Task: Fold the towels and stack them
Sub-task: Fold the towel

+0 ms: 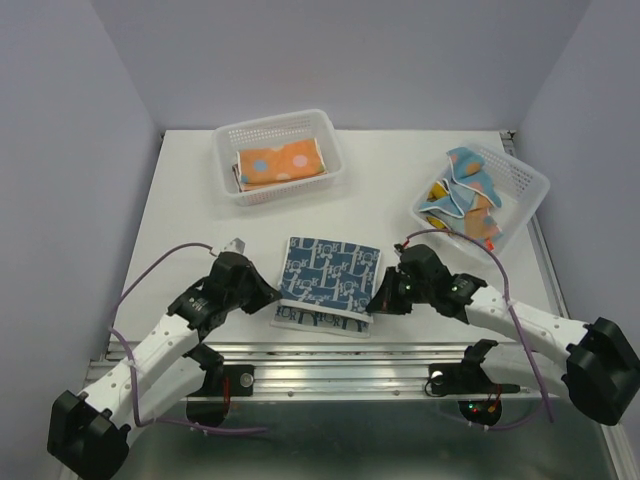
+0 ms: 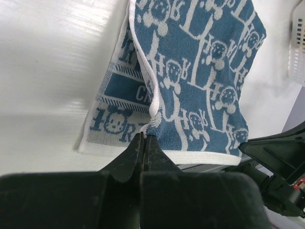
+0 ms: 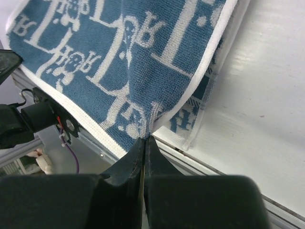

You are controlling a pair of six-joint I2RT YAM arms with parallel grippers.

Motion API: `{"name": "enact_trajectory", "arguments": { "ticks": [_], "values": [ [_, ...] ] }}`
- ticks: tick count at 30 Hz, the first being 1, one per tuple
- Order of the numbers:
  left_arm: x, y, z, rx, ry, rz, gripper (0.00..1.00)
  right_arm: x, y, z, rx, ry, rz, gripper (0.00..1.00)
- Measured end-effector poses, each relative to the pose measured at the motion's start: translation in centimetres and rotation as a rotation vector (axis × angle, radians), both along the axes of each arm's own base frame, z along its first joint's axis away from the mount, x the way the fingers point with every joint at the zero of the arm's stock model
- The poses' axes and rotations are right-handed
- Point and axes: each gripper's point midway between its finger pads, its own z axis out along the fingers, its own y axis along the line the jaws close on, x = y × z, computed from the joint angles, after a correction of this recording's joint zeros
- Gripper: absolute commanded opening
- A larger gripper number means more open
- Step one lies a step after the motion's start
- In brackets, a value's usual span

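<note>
Left gripper (image 2: 144,137) was clamped tight on the near left hem of the navy towel (image 1: 328,275); right gripper (image 3: 144,139) matched it on the near right edge, fingers pressed together with cloth puckered at the tips; the towel lay doubled at the near edge of the table (image 1: 190,200), patterned top layer over a striped under-layer that peeked out at the left and front; farther back on the left, a white basket (image 1: 232,135) held a folded orange dotted towel (image 1: 280,163); far right, a second basket (image 1: 530,180) held a loose heap of light blue towels (image 1: 465,195), well apart from both grippers.
</note>
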Motion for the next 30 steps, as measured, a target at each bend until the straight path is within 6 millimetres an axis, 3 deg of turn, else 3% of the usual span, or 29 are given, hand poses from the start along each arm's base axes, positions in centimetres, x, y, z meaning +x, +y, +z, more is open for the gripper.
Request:
{"name": "enact_trajectory", "arguments": {
  "ticks": [5,8,10,11,12,13,17,18,19,21,22,26,30],
  "values": [
    [-0.5,-0.1,-0.9,0.008,0.045,0.002,0.0,-0.9,0.1,-2.2,-0.011,0.067,0.009,0.04],
    [-1.3,0.1,-2.7,0.037,0.104,-0.006,0.0,-1.2,0.2,-3.7,-0.019,0.103,0.009,0.05],
    [-1.9,0.1,-3.7,0.054,0.142,-0.015,0.1,-1.5,0.1,-4.5,-0.023,0.127,0.008,0.1],
    [-2.2,0.1,-4.1,0.061,0.162,-0.02,0.15,-1.6,0.1,-4.8,-0.026,0.136,0.008,0.24],
    [-2.4,0.1,-4.5,0.067,0.177,-0.024,0.37,-1.7,0.1,-5.0,-0.027,0.144,0.008,0.33],
    [-2.6,0.1,-4.7,0.075,0.184,-0.031,0.4,-1.7,0.1,-5.1,-0.028,0.148,0.009,0.44],
    [-2.8,0.1,-5.0,0.085,0.197,-0.034,0.62,-1.8,0.1,-5.0,-0.027,0.146,0.017,0.67],
    [-2.9,0.2,-5.0,0.09,0.195,-0.034,0.75,-1.8,0.1,-5.0,-0.026,0.146,0.019,0.91],
    [-2.9,0.3,-5.0,0.091,0.196,-0.033,0.79,-1.9,0.1,-4.8,-0.025,0.14,0.022,1.0],
    [-2.9,0.5,-4.7,0.1,0.187,-0.031,0.97,-1.9,0.0,-4.5,-0.024,0.122,0.034,1.0],
    [-2.8,0.6,-4.3,0.103,0.178,-0.029,0.99,-1.7,0.1,-3.9,-0.015,0.106,0.039,1.0],
    [-1.2,0.4,-1.6,0.107,0.112,-0.016,0.99,-0.4,0.3,-1.9,-0.038,0.03,0.049,1.0],
    [1.6,-0.1,1.2,0.118,0.005,-0.001,0.99,2.8,0.1,0.4,-0.105,-0.099,-0.006,1.0]
  ]
}}
